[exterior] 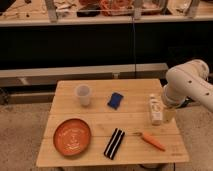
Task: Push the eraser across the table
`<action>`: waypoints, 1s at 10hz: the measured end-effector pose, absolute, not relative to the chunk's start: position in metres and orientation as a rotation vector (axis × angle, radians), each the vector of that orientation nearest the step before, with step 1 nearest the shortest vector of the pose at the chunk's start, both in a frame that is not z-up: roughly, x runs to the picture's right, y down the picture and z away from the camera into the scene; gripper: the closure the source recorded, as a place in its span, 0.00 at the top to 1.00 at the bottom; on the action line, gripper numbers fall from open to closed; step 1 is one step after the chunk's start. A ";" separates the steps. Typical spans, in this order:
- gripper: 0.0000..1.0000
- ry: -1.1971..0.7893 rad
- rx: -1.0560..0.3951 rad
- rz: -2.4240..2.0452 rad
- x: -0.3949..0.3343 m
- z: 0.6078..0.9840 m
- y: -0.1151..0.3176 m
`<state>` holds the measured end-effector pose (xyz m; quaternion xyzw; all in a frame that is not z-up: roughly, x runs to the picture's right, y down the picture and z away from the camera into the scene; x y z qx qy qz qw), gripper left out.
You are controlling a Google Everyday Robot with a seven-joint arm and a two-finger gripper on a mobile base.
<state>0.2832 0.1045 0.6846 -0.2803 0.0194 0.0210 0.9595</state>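
Here's the white arm (187, 85) bulking in from the right, its gripper (170, 115) down at the right edge of the light wooden table (131, 119), tucked just beside a small pale bottle (156, 110). Whether that gripper is wide or narrow I cannot tell from here, but it does not look to be carrying anything.

Now the eraser (114, 143) - black, flat, two pale stripes - lies close to the near edge of the table, between the orange plate (73, 136) on its left and the carrot (151, 141) on its right. It touches neither. From the gripper it sits to the left and nearer to us, with the carrot lying roughly in between.

Its long axis runs mostly near to far, the far end leaning a little right. So, as I judge it, the broad side faces left and right - a push along the table's width would meet the long flank, while a push away from us would catch only the short end and might spin it.

Farther back stand a translucent cup (83, 95) and a blue squarish pad (116, 100), well apart from the eraser. The gripper has ground to cover first - nothing is touching the eraser yet.
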 end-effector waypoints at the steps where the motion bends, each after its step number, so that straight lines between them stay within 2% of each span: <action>1: 0.80 0.039 -0.568 0.043 0.283 0.685 0.105; 6: 0.80 0.039 -0.571 0.037 0.282 0.685 0.107; 10: 0.80 0.010 -0.594 -0.065 0.233 0.702 0.129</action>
